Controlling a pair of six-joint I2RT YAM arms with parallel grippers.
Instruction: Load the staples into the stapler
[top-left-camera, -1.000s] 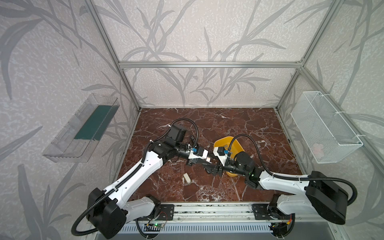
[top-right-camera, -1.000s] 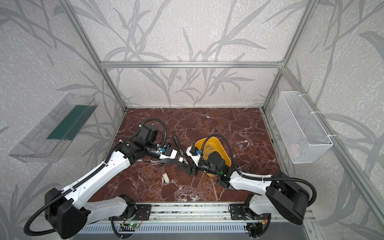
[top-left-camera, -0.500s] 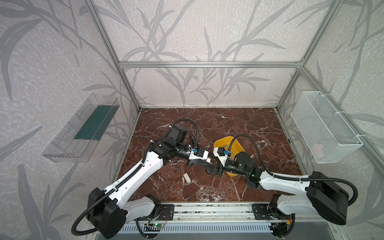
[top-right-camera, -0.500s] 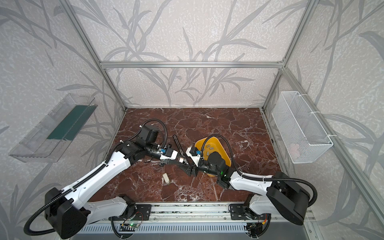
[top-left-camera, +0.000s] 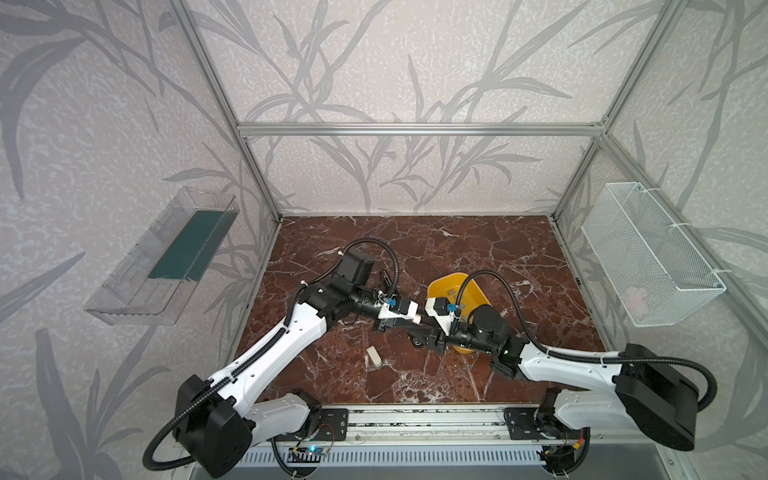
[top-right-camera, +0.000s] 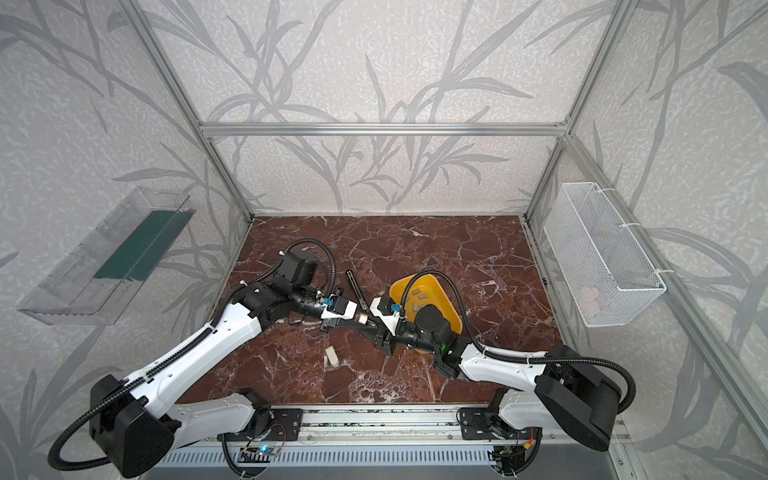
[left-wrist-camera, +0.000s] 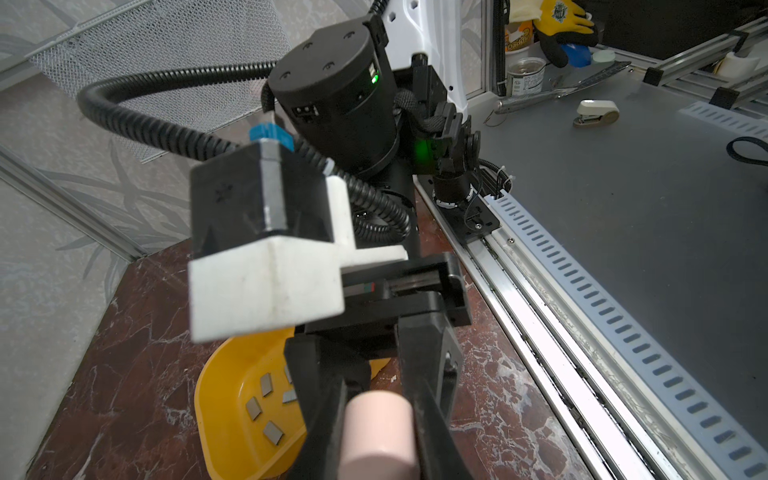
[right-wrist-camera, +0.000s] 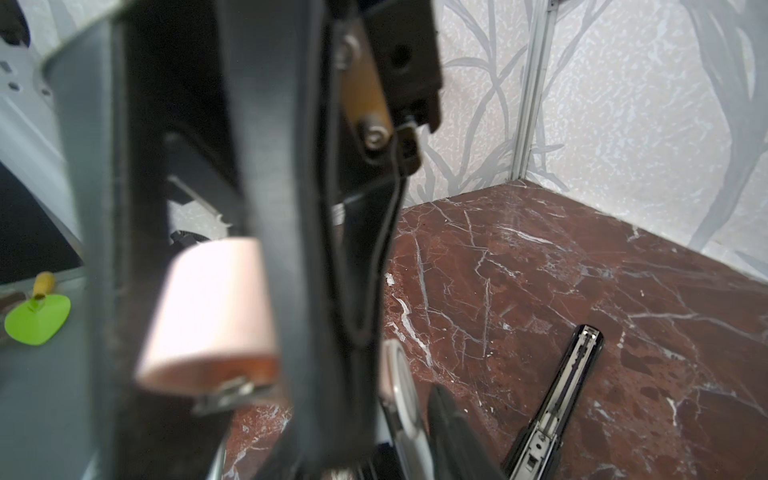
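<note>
Left gripper (top-left-camera: 410, 321): clamped on a pale pink stapler (left-wrist-camera: 377, 432) and holding it off the table at mid-workspace. Right gripper (top-right-camera: 370, 328): nose to nose with the left, fingers alongside the same stapler. Its wrist view is blurred, so whether it has bitten cannot be told. No staple strip shows in either gripper.

Risks:
1. Once 2 grippers are on 1 small body, a pull out of line could twist the stapler out of the left grip.
2. The fingers of both arms are crowded together and could collide.
3. The right arm's cable loops over the tray and could drag it if that arm swings.

Containers:
- Yellow tray (left-wrist-camera: 224, 415), on the table just behind the right wrist, holds the staples (left-wrist-camera: 266, 384). They are loose grey strips, at least 4 showing. By my reading, none is loaded yet.
- Wire basket (top-left-camera: 648, 249), on the right wall, holds 1 pale item that cannot be identified.
- Clear bin (top-left-camera: 137, 291), on the left wall, holds a green sheet (top-left-camera: 187, 245).

Loose on the table are a long black stapler (right-wrist-camera: 557, 399) and a small cream block (top-left-camera: 374, 357).
</note>
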